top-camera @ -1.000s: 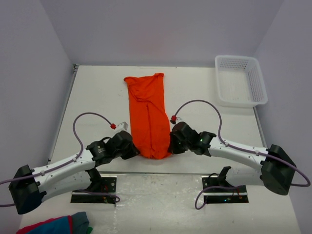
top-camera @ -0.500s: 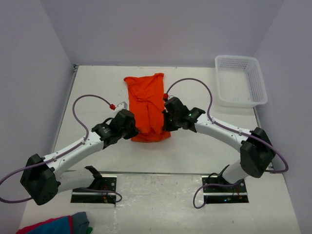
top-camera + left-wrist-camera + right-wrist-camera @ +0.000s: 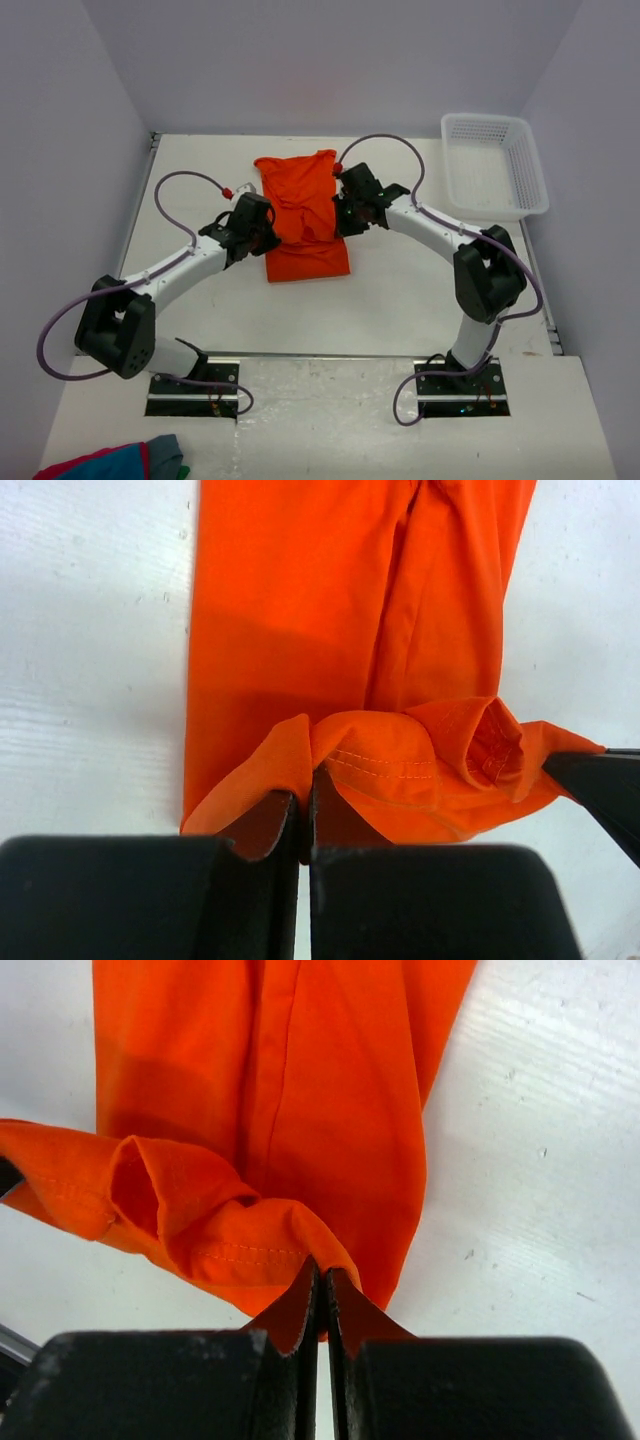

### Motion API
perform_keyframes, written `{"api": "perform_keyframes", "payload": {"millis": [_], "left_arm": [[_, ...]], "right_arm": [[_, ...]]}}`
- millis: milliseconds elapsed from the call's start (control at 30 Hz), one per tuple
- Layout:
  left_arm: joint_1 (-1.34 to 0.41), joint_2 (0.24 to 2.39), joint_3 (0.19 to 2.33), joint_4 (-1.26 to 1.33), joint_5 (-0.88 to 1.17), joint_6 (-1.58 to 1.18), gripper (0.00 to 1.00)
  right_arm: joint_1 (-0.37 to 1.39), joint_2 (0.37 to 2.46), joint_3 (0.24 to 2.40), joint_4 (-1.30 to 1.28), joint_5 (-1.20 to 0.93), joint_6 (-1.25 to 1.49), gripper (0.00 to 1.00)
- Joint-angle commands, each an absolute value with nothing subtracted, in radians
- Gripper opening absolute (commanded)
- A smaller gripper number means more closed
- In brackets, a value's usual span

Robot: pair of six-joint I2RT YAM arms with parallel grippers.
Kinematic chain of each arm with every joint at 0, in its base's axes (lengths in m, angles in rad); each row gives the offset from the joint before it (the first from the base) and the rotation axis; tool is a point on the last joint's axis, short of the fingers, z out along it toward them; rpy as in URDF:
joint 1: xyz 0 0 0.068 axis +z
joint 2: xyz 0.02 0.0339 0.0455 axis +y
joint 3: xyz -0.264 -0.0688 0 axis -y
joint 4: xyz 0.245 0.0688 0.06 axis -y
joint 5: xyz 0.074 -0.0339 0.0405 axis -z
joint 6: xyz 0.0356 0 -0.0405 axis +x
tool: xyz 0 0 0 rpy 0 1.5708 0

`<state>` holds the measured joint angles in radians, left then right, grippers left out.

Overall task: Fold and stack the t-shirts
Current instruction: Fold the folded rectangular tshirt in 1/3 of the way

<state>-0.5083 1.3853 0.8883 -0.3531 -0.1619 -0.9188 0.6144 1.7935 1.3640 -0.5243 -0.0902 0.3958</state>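
- The orange t-shirt [image 3: 300, 195] lies on the white table [image 3: 420, 290], in the middle and toward the far side. It is folded into a long narrow band that runs from near to far.
- The left gripper [image 3: 306, 805] has its jaws closed on the hem of the t-shirt, at the left corner. A thin edge of orange cloth is pinched between the two black fingers.
- The right gripper [image 3: 322, 1280] has its jaws closed on the same hem at the right corner, and the cloth is pressed flat between its fingers.
- Between the two grippers the held hem hangs a little above the layer of cloth under it. Its stitched seam is visible, and the cloth bunches into a small open fold near the middle.
- In the top view the grippers stand one at each side of the band, about halfway along it. The near part of the t-shirt is doubled over, with a straight fold edge at its near end.
- A white plastic basket [image 3: 495, 165] stands at the far right corner of the table, well apart from the t-shirt.
- A bundle of red, blue and grey cloth [image 3: 115, 462] lies at the near left edge of the top view.
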Motion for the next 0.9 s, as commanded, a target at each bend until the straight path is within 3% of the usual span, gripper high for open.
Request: {"api": "perform_keyframes", "payload": {"millis": [0,667,700,733,767,800,833,867], "left_arm": [[-0.483,1.425,0.954,-0.275,-0.144,-0.873,0.00],[-0.376,1.687,1.127,-0.196,-0.084,-0.807,0.00],[-0.362,1.700,1.129,-0.186,-0.074,-0.804,0.02],[-0.354,1.732,1.138,-0.166,-0.069,-0.790,0.17],[-0.348,1.749,1.146,-0.146,-0.058,-0.773,0.24],[-0.344,1.764,1.152,-0.121,-0.060,-0.755,0.29],[-0.339,1.805,1.190,-0.115,-0.057,-0.730,0.44],[-0.336,1.824,1.213,-0.101,-0.042,-0.671,0.49]], "right_arm": [[0.594,1.831,1.474,-0.543,-0.146,0.336,0.00],[0.502,2.101,1.765,-0.620,-0.207,0.291,0.00],[0.497,2.112,1.776,-0.618,-0.203,0.284,0.00],[0.491,2.140,1.788,-0.618,-0.206,0.275,0.00],[0.480,2.157,1.822,-0.618,-0.213,0.262,0.02],[0.476,2.178,1.844,-0.612,-0.218,0.233,0.15],[0.469,2.198,1.870,-0.612,-0.221,0.213,0.23],[0.456,2.244,1.937,-0.612,-0.219,0.197,0.35]]}}
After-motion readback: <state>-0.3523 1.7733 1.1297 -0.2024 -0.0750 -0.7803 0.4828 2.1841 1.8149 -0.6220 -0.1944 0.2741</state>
